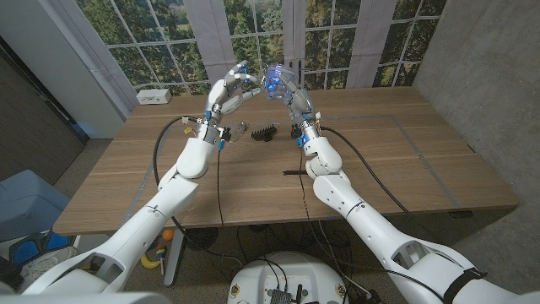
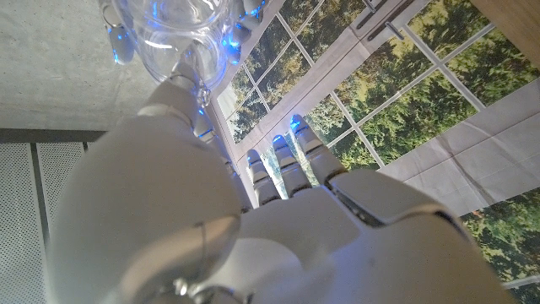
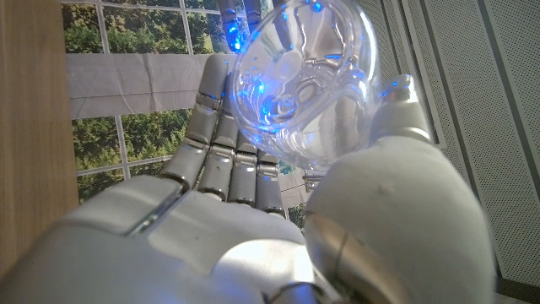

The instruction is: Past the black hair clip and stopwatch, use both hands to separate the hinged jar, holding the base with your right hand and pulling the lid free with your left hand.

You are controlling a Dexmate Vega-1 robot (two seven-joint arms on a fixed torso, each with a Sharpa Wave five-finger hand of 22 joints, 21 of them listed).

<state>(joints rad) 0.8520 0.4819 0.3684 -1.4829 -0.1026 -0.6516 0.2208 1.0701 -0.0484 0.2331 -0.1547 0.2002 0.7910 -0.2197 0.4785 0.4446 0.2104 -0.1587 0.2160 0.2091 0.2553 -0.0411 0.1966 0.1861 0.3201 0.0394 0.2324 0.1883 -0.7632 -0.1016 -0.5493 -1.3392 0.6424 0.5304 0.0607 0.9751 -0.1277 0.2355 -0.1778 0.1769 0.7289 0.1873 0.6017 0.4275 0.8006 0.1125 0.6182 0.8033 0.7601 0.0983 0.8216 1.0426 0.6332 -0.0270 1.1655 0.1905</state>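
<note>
**Glass jar held aloft over the desk's far edge**

The clear round glass jar (image 1: 277, 83) sits in the right hand (image 1: 291, 100), raised above the wooden desk's (image 1: 405, 160) far edge, glinting blue. The left hand (image 1: 229, 93) reaches its fingertips (image 1: 250, 81) to the jar; whether it grips, I cannot tell.

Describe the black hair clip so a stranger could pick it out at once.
Start at the wooden table and look to its far middle, below the two raised hands. The black hair clip lies there, dark and toothed, right of a smaller metallic object.
</note>
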